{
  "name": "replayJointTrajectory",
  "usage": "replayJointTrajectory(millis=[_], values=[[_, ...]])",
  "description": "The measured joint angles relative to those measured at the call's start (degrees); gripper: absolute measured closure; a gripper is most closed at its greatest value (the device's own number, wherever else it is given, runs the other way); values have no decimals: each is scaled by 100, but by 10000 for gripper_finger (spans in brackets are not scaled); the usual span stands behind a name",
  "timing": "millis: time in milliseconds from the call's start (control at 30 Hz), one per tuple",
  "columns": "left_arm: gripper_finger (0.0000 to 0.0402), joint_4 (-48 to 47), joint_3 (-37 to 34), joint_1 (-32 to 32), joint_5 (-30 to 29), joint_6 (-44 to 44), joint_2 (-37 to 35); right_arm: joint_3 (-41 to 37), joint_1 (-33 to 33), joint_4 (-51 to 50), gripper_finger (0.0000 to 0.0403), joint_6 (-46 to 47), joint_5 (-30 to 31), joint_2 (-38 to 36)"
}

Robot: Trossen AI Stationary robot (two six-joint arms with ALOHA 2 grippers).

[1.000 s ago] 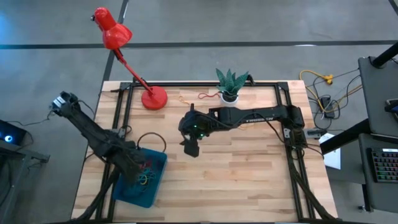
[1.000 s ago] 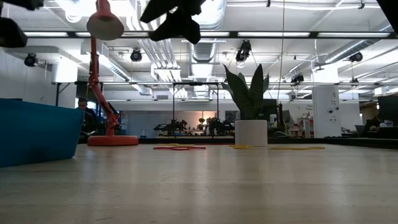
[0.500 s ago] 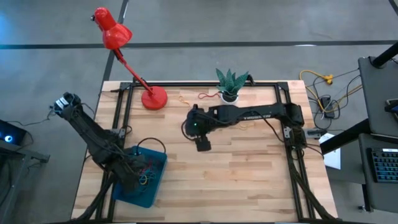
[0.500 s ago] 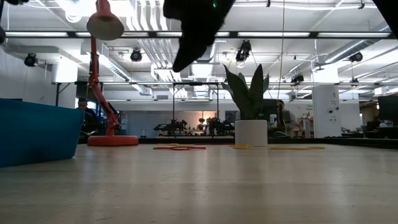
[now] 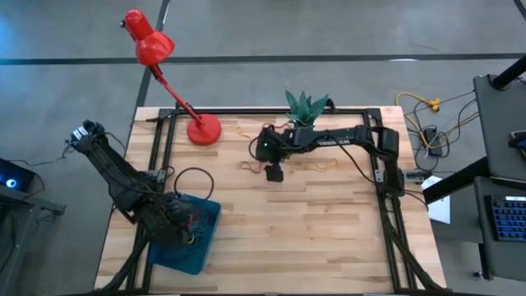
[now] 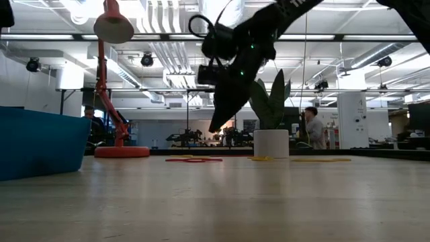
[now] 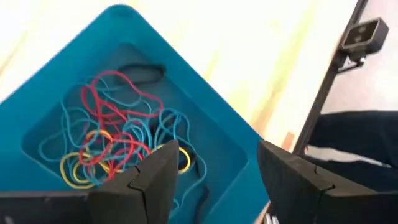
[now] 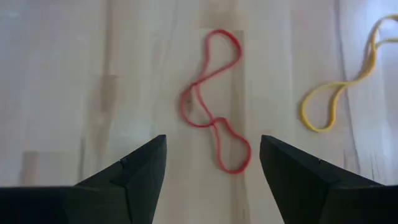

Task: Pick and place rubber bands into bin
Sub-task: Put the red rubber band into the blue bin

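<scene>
The teal bin (image 5: 196,245) sits at the table's near left, with several red, yellow and blue rubber bands (image 7: 112,143) lying inside it. My left gripper (image 7: 217,177) hovers open just above the bin (image 7: 205,118) and holds nothing. A red rubber band (image 8: 214,102) lies flat on the wood near the table's middle, with a yellow one (image 8: 339,87) beside it. My right gripper (image 8: 212,146) hangs open above the red band (image 5: 249,166), one finger on each side of it, tilted steeply down (image 6: 216,121). More bands (image 5: 271,126) lie near the far edge.
A red desk lamp stands with its base (image 5: 204,130) at the far left, and a white plant pot (image 5: 304,126) at the far middle. Black frame rails (image 5: 164,156) run along the table's sides, and a black cable loop (image 5: 196,177) sticks out from my left wrist. A person (image 6: 312,128) is far off in the room.
My right gripper has swung toward the table's far edge and a little to the right. It has come down from high above the table until it stands over the red band.
</scene>
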Motion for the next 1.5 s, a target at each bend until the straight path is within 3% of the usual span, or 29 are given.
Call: replayJointTrajectory(millis=[233,467,600,733,900,1100,1233,1333,1500], values=[[200,-60,-7,138,-656,-1,-96,-528,-255,736,161,120,-216,2],[207,-67,-13,393,-1627,215,-401,-626,-205,104,170,1437,56,-106],[220,-281,-18,794,-2001,845,-683,-519,25,-492,174,1670,165,-686],[232,-212,-31,1776,-2015,2274,-787,-540,356,-858,175,1840,622,-1502],[236,658,-28,3346,-1225,4693,-553,-618,734,-1232,175,2450,1286,-2419],[236,1702,-30,4909,-179,6991,269,-731,1358,-2269,175,3263,1933,-2826],[236,2446,-31,5329,519,8237,994,-792,1849,-2912,175,3874,2131,-2884],[236,2863,-22,5438,1234,8670,1554,-853,2173,-3199,175,4337,2147,-2879],[236,3278,26,5494,1352,9121,2507,-1051,2615,-3717,175,4777,2262,-2898]])
